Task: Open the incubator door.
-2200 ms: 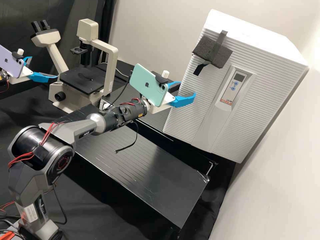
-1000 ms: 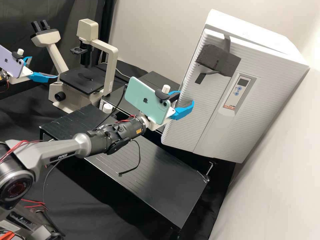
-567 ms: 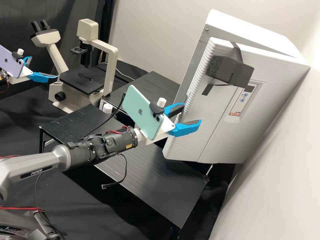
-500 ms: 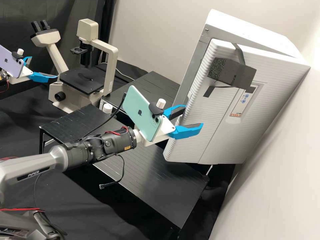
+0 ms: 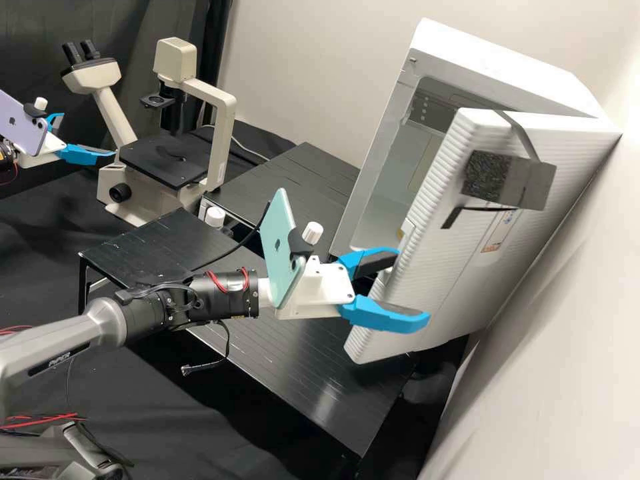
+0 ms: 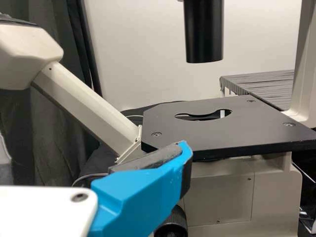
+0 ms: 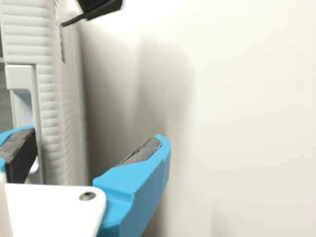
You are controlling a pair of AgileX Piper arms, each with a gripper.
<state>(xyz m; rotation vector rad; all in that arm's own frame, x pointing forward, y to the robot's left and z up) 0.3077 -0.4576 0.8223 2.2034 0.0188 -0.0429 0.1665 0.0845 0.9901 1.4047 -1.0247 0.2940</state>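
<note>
The right arm [image 5: 193, 303] is extending forward, its wide-open gripper [image 5: 409, 287] straddling the ribbed white door's [image 5: 433, 287] edge, clamping nothing. The door is standing partly open on the boxy incubator [image 5: 497, 60]. The left gripper [image 5: 88, 135] is hovering open and empty near the microscope [image 5: 217, 143].

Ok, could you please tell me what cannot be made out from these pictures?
- Much of the chamber inside the incubator: high view, hidden behind the open door.
- Part of the control panel: high view, covered by the foam block.
- Part of the door handle: right wrist view, behind the right claw.
- Most of the arm behind the left claw: high view, cut off by the left edge.
</note>
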